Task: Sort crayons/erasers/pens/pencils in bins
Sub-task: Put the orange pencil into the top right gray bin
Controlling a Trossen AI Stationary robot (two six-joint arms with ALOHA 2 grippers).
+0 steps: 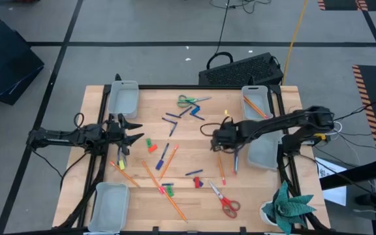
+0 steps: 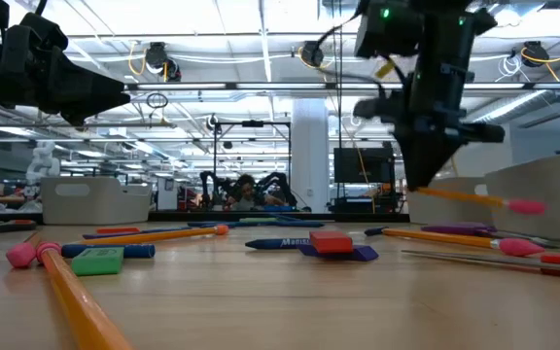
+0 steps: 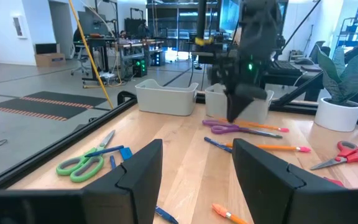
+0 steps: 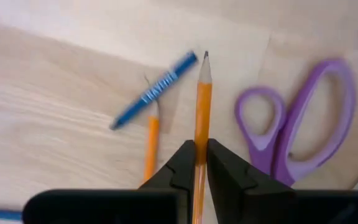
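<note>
My right gripper (image 1: 217, 140) hangs over the middle of the table, shut on a long orange pencil (image 4: 202, 106) with a pink eraser end (image 2: 525, 206). Purple scissors (image 4: 297, 118) and a blue pen (image 4: 155, 92) lie on the wood below it. My left gripper (image 1: 134, 130) is open above the table's left part, with nothing between its fingers (image 3: 135, 171). More pencils (image 1: 168, 196), pens (image 1: 163, 156) and short crayons (image 1: 150, 145) lie scattered flat on the table. Four grey-white bins stand at the sides: far left (image 1: 124, 98), near left (image 1: 109, 205), far right (image 1: 256, 101) and right (image 1: 265, 151). My right gripper pinches the pencil's shaft (image 4: 199, 155) between its two fingers, which come from above and lie across it. The pencil is lifted clear of the table and lies nearly level. Its sharpened tip (image 4: 205, 59) sticks out on one side and its eraser end sits slightly lower on the other.
Green scissors (image 1: 188, 101) lie at the far middle and red scissors (image 1: 226, 203) at the near right. A potted plant (image 1: 286, 205) stands at the near right corner. The far right bin holds orange pencils. A red eraser (image 2: 331, 241) and a green one (image 2: 97, 260) lie near the front.
</note>
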